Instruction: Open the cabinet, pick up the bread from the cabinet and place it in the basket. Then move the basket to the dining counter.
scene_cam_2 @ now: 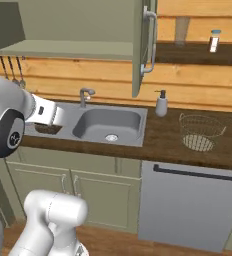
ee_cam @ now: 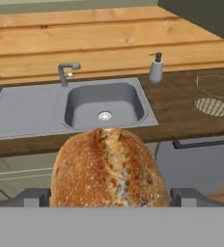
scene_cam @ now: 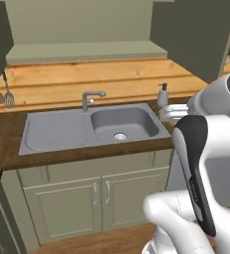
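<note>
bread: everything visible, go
The bread is a rounded loaf with a tan-orange, speckled crust, split lengthwise along the top. In the hand view it sits between the two fingers of the end effector, one at each flank, in front of the sink. Its underside is hidden.

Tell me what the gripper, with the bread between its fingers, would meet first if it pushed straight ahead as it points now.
Probably the sink: the gripper, shut on the bread, aims down at its basin, not the basket off to the side. Depth is unclear.
</note>
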